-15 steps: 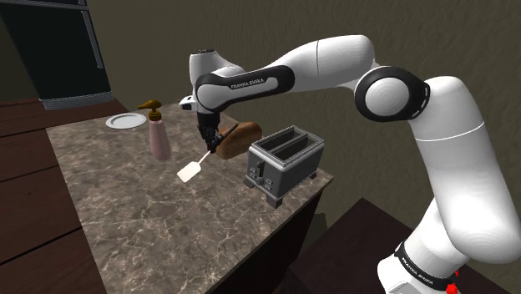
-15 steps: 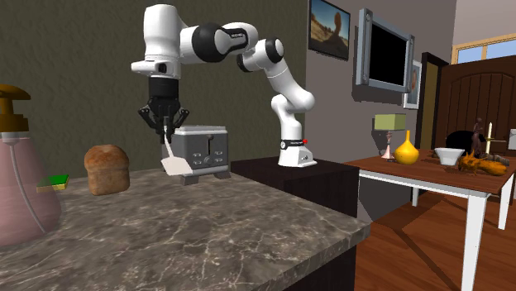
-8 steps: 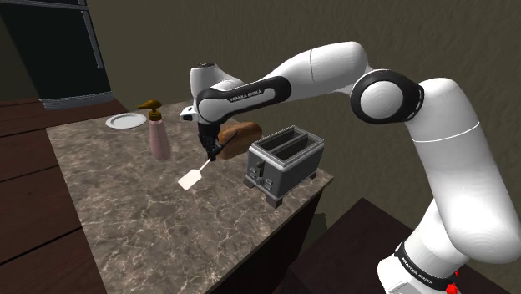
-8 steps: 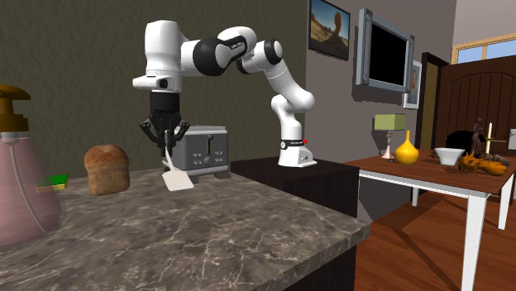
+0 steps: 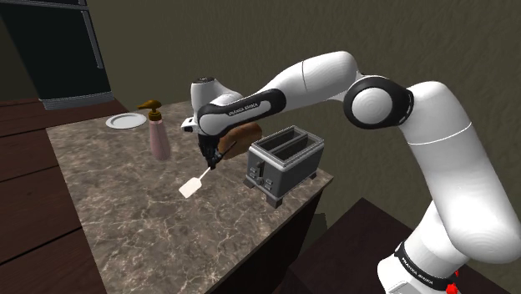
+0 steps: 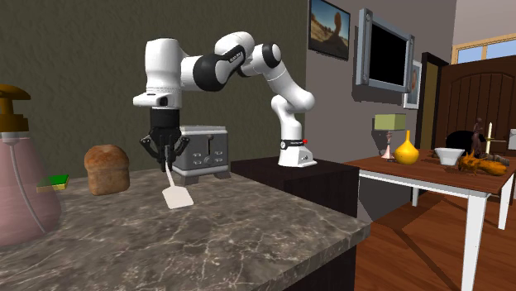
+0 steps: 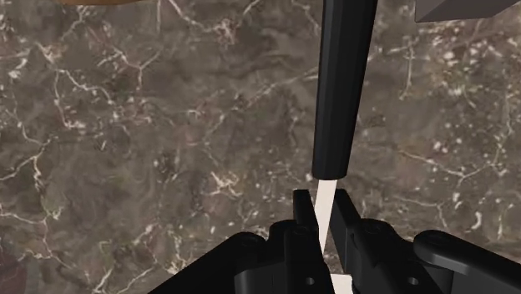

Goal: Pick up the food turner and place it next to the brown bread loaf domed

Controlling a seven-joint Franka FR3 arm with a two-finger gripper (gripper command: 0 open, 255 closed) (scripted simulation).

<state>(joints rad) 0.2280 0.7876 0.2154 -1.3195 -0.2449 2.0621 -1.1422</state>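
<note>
In the shoulder view the gripper (image 5: 210, 160) hangs just beside the toaster (image 5: 282, 159), pinching the food turner (image 5: 194, 181). The brown bread loaf (image 5: 243, 134) sits beside the toaster.

In the second exterior view the turner's white blade seems to touch the counter (image 6: 248, 240) before the toaster.

In the wrist view the fingers (image 7: 305, 215) are closed on its thin white shaft.

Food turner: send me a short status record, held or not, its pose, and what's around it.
food turner: held by its thin shaft, white blade slanted, low over the veined brown counter
tool: shut on the food turner
counter contact: cannot tell
bread loaf: on the counter, apart from the blade
toaster: beyond the tool in the second exterior view
</note>
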